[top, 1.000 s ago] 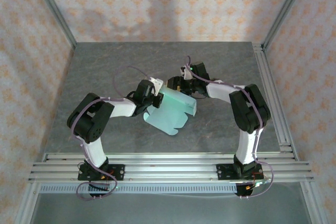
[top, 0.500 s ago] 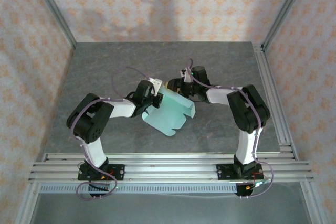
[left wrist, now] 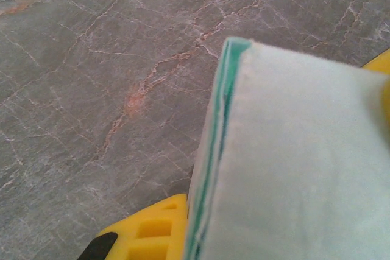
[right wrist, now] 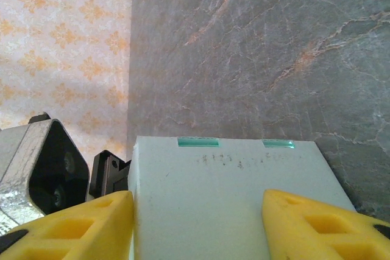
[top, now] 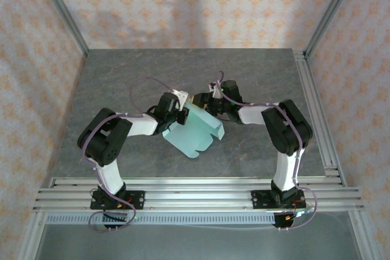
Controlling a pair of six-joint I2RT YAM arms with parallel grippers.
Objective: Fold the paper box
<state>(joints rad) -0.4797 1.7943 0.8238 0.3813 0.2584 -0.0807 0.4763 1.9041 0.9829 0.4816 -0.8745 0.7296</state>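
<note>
Grey marbled table (top: 122, 83) is seen from above, boxed in by orange-patterned walls (top: 183, 4); metal rails (top: 195, 190) are laid along the near edge. Two arms are counted, and one paper box (top: 196, 131). The box is found mid-table, pale mint, partly folded, between both wrists. The left gripper (top: 180, 115) is set against its far left edge, the right gripper (top: 205, 103) against its far edge. Finger gaps cannot be read from here.

Left wrist view: the box (left wrist: 298, 168) is shown very close, with a doubled card edge and green line turned to the camera. One yellow finger (left wrist: 152, 232) is seen just beside that edge at the bottom. A yellow scrap (left wrist: 379, 64) is seen past the card's right side, owner unclear. How far this claw is opened cannot be told.

Right wrist view: two yellow fingers (right wrist: 79, 223) are spread wide, astride a pale panel of the box (right wrist: 213, 193), the right-hand one overlapping it. Two green slots (right wrist: 198, 142) are counted on the panel's far edge. A grey-and-black wrist housing (right wrist: 46, 162) is shown at left, wallpaper behind it.
</note>
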